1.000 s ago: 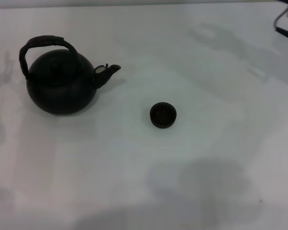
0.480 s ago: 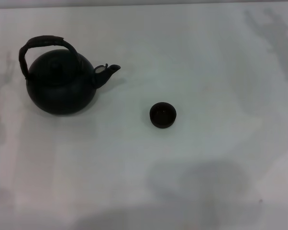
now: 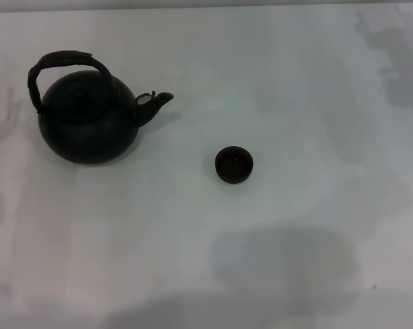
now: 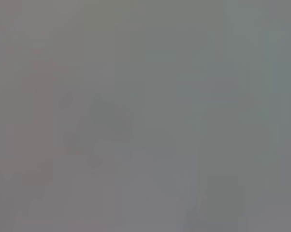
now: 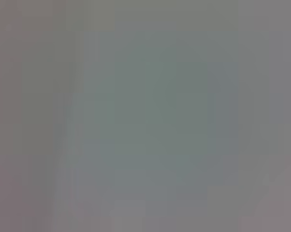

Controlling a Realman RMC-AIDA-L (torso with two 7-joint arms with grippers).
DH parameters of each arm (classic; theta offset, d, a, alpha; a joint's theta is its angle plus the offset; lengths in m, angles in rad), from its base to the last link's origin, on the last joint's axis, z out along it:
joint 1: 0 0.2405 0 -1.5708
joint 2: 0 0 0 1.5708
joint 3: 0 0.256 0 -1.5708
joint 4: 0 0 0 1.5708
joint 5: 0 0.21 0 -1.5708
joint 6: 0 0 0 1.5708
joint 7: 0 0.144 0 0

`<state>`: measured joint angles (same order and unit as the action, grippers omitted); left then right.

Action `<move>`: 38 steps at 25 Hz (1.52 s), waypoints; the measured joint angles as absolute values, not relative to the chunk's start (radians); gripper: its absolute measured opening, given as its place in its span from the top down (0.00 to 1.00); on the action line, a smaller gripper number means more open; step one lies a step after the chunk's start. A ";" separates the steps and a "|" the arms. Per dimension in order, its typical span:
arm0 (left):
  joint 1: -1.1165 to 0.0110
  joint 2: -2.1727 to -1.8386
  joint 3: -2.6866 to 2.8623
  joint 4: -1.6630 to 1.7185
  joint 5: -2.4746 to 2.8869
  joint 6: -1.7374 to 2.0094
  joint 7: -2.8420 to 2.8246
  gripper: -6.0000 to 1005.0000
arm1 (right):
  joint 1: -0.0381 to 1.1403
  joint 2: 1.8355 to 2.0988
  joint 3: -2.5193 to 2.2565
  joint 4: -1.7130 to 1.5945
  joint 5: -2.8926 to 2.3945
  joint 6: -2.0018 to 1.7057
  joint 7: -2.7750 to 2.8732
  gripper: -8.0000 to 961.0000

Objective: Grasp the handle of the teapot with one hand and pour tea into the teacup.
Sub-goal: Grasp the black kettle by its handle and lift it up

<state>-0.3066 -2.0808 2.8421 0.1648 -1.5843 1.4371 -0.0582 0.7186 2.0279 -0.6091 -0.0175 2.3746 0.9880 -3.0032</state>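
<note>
Resting upright: teapot | teacup well apart | white table | end effectors unseen, both open

the teapot is matte black all over, its round belly, knobbed lid and short spout one even dark tone with no pattern. the handle is black along its lower legs, and its wrapped upper arch is a brownish dark shade, a little warmer than the pot. the teacup is dark brown-black, with a faint reddish-brown tint inside its bowl. the desk is plain white, unpatterned, mottled only by soft grey shadows near its right side and near edge. both wrist views show nothing but a flat, featureless grey, faintly greenish in the middle and pinkish toward the sides.
</note>
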 joint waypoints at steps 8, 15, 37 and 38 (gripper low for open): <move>-0.181 -2.083 2.842 0.239 -1.481 1.524 -0.064 0.17 | 0.690 2.021 -0.562 -0.047 2.382 0.983 -2.930 0.11; -0.081 -2.079 2.842 0.250 -1.300 1.594 -0.152 0.17 | 0.667 2.019 -0.527 -0.079 2.401 0.966 -2.883 0.11; -0.232 -2.083 2.842 0.216 -1.206 1.390 -0.176 0.17 | 0.651 2.014 -0.514 -0.092 2.397 0.916 -2.862 0.12; -0.234 -2.083 2.842 0.216 -1.206 1.384 -0.175 0.17 | 0.651 2.014 -0.514 -0.092 2.397 0.916 -2.862 0.12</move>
<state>-0.2344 -2.0833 2.8425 0.2162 -1.2064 1.3839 -0.1747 0.6507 2.0140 -0.5139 -0.0920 2.3969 0.9156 -2.8617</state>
